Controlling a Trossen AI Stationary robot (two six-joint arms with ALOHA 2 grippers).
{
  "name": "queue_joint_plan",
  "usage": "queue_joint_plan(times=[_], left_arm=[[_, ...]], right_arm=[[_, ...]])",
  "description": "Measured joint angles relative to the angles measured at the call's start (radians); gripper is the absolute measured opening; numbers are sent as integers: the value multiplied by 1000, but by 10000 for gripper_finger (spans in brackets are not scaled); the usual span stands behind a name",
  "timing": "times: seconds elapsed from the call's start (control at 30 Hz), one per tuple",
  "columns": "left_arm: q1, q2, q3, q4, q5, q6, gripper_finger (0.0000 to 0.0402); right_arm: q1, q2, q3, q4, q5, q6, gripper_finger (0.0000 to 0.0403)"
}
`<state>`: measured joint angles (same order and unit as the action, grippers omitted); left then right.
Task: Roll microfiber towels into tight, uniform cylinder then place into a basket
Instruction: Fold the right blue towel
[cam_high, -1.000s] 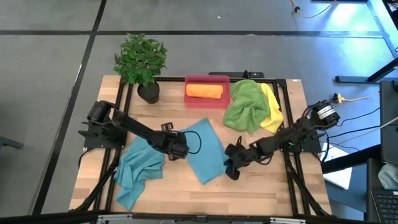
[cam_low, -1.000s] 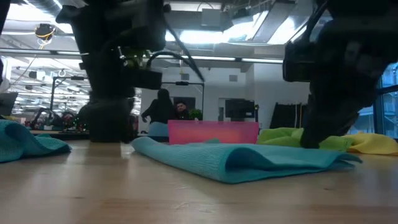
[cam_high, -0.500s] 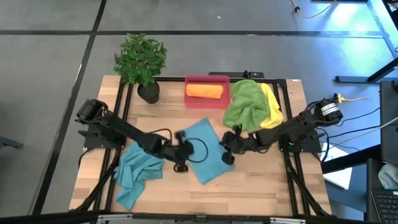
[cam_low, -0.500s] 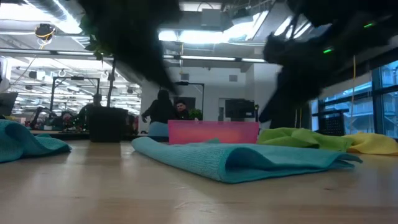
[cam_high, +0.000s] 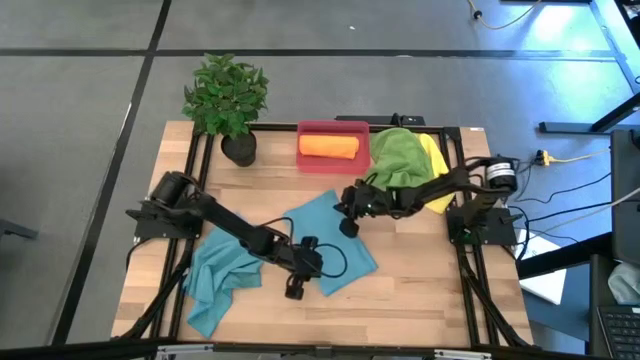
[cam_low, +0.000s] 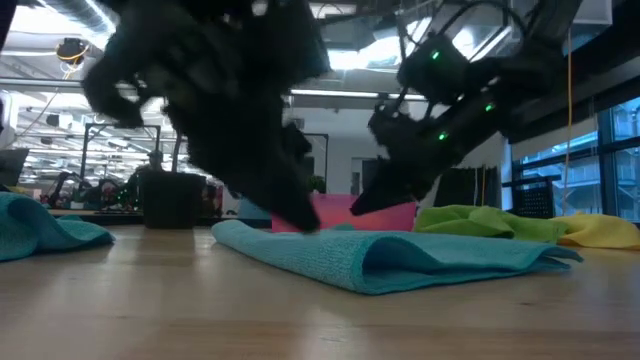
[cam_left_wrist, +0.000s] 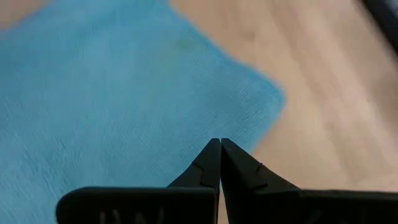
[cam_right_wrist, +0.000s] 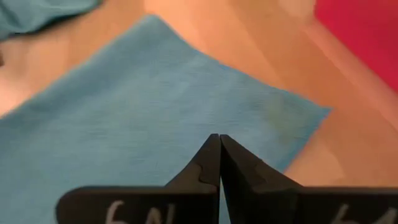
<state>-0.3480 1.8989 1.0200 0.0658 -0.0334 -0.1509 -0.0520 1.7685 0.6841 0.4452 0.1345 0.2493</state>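
Microfiber towels (cam_high: 325, 245) lie in several places on the counter (cam_high: 420, 295); we note one teal towel spread flat at the centre, a second teal towel (cam_high: 220, 280) crumpled near the left arm's base, a green towel (cam_high: 395, 165) and a yellow towel (cam_high: 437, 170) heaped together beside the basket (cam_high: 333, 130); an orange towel (cam_high: 328, 146), already rolled, sits inside that basket, so we judge one unit of the task complete; the flat teal towel appears laid out as the sheet to be rolled next, its spread state giving a clean edge to start from; the left gripper (cam_high: 293, 290) hovers over the towel's near corner, its jaws clenched on nothing, as the left wrist view confirms (cam_left_wrist: 219, 149); the right gripper (cam_high: 347, 226) hangs over the far corner toward the basket, jaws likewise clenched and empty (cam_right_wrist: 217, 144); we read this opposed placement as readiness to work on the cloth from two corners; a potted plant (cam_high: 228, 100) stands clear of the work.
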Motion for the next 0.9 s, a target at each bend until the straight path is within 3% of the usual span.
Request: queue_joint_plan(times=[0.4,0.9], left_arm=[[31,73,88,-23,76,-3,2],[18,63,96,-285,132,-86,1]], right_arm=[[-77,157,56,21,4,4,10],[-76,98,53,-108,23,100,10]])
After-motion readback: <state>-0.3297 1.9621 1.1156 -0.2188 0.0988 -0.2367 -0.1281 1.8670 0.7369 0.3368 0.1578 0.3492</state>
